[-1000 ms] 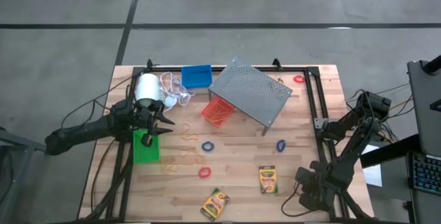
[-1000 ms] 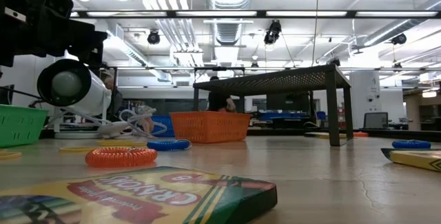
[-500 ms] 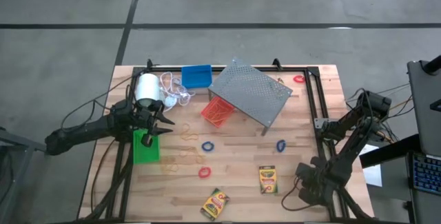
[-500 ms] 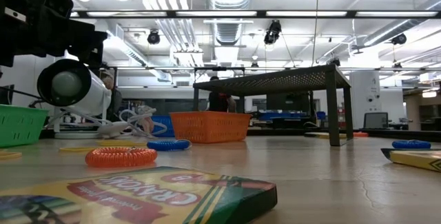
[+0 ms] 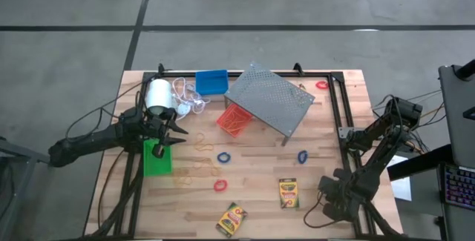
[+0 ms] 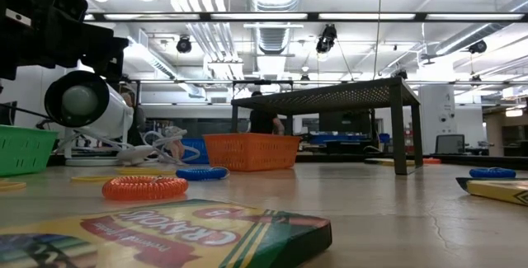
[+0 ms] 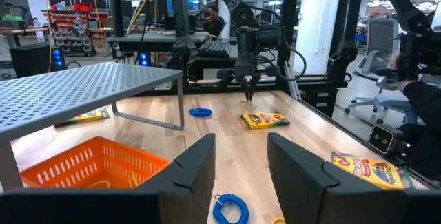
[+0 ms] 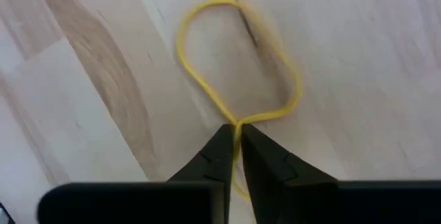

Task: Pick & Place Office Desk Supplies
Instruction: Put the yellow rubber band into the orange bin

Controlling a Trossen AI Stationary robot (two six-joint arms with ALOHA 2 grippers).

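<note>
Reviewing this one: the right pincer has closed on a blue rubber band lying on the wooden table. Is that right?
Not quite. The rubber band is yellow, not blue; the right wrist view shows the right pincer closed on it where it lies on the wooden table.

The wooden table [image 5: 326,133] stands on a grey floor [image 5: 67,55] with dark lines. Behind it, long ceiling lights [image 6: 272,16] (very bright), white pipes and shelves [image 7: 69,17] are visible.

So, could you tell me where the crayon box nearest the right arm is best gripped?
Probably across its two long edges, mid-length, coming straight down: the crayon box lies flat on the table, so its narrow width is the easiest span to pinch.
</note>
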